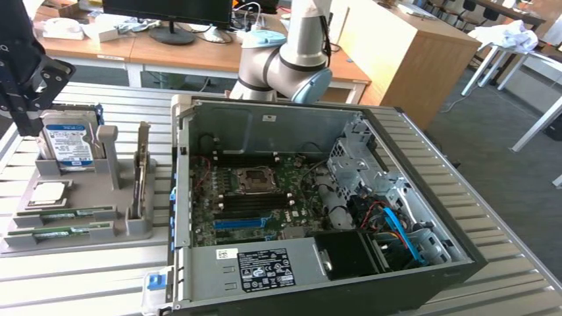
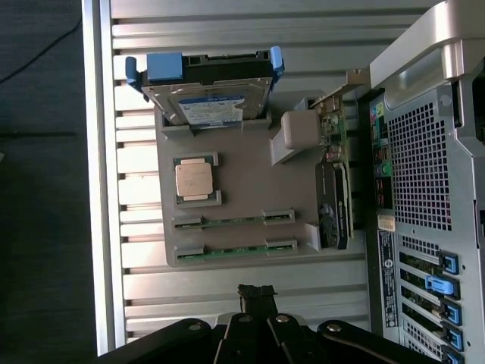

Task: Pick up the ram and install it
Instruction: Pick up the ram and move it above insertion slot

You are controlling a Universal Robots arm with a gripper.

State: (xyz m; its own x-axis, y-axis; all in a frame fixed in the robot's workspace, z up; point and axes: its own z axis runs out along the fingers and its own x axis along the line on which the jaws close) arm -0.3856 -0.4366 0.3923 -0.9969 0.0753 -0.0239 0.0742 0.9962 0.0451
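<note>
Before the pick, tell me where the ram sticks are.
The two long, thin green ram sticks lie side by side in the grey parts holder at the exterior view's left, beside the square silver processor chip.

Ram point(image 2: 233, 221), twin stick point(image 2: 227, 249), both in grey tray point(image 2: 242, 182)

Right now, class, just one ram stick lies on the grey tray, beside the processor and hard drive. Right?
Not one: two ram sticks lie on the grey tray, side by side, as the wrist view shows, beside the processor and hard drive.
</note>
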